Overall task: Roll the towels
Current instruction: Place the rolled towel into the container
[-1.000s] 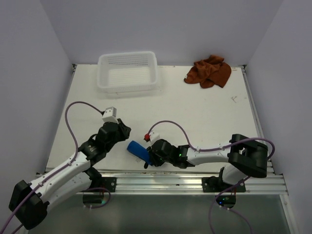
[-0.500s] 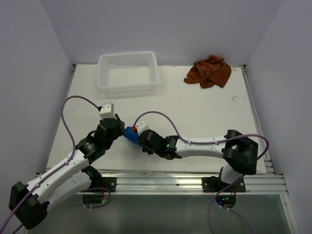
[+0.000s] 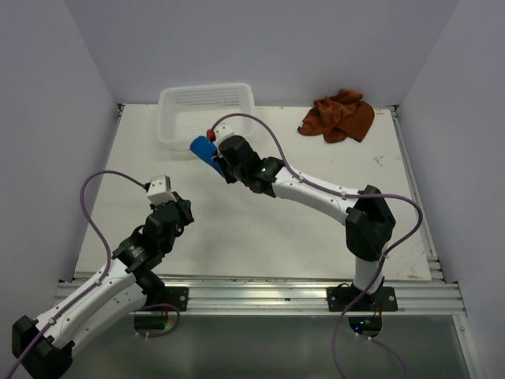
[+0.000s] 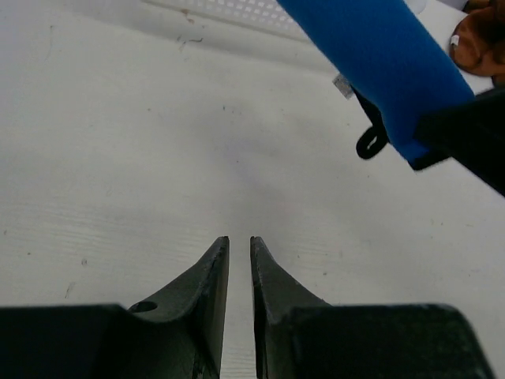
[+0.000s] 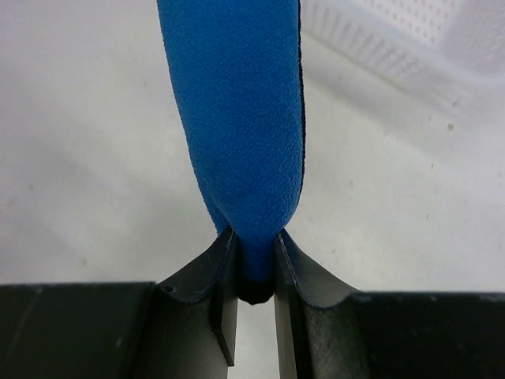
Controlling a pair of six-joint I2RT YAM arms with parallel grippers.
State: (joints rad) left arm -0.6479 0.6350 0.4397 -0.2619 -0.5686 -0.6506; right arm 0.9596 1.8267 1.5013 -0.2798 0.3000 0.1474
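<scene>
Up near the top middle of the overhead view, the right jaws are clamped on the blue towel [image 3: 203, 150]. It is rolled into a thick tube. It hangs just beside the front edge of the white basket [image 3: 207, 114], and you cannot tell if the two touch. From above, the right arm [image 3: 316, 193] hides the jaws.

Close up in the right wrist view, the blue towel [image 5: 241, 118] is pinched at its low end between the two black jaws. That end is hidden in the dark gap. Its far end is cut off by the top of the frame. A blurry bit of the basket [image 5: 410, 47] sits in the upper right.

Down at the lower left, the left arm [image 3: 134, 260] is low over the desk [image 3: 316, 253]. The left jaws are almost together, with only a thin slit between them and nothing in it. In the left wrist view the blue towel [image 4: 379, 63] crosses the upper right and is cut off at the top. A small black loop [image 4: 368, 144] hangs below it.

Far off in the upper right, the rust-brown towel [image 3: 339, 116] lies in a crumpled heap near the back edge.

White and flat, the desk has a few tiny specks and scuffs. Plain pale walls stand on three sides. A metal rail [image 3: 260, 296] runs along the bottom edge.
</scene>
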